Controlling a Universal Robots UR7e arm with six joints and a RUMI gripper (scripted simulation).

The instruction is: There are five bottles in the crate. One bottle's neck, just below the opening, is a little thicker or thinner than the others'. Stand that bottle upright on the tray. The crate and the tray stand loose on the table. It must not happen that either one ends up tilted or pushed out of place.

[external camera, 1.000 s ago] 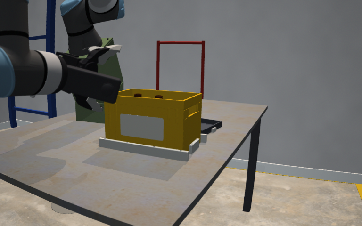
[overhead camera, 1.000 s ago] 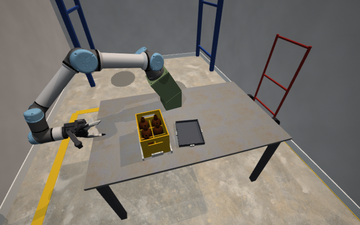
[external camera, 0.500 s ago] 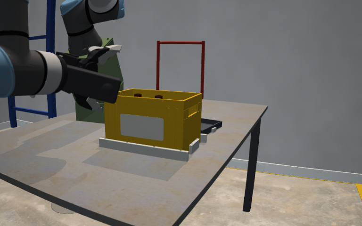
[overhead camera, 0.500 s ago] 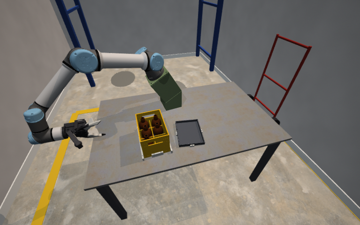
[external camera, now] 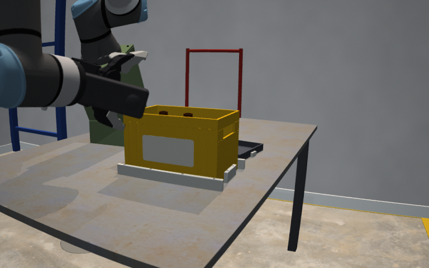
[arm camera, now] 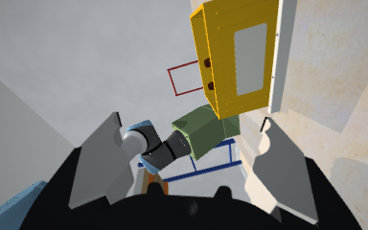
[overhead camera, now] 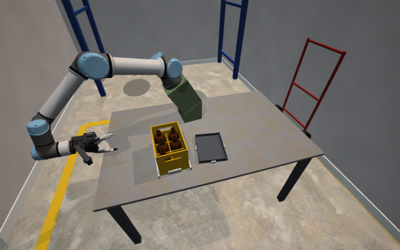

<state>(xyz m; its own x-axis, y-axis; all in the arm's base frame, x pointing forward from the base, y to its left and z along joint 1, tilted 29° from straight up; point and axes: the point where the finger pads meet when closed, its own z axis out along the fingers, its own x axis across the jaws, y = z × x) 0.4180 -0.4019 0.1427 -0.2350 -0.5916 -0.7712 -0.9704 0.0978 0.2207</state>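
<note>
The gripper [overhead camera: 115, 141] [external camera: 134, 90] [arm camera: 190, 115] hangs with jaws apart; the bottles [overhead camera: 162, 147] [external camera: 187, 115] [arm camera: 207, 62] sit well beyond its fingertips.

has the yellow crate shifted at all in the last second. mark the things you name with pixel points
No, the yellow crate [overhead camera: 173, 163] [external camera: 205, 148] [arm camera: 225, 57] sits the same against the white rails [external camera: 170, 177] [arm camera: 283, 62] at its foot.
</note>
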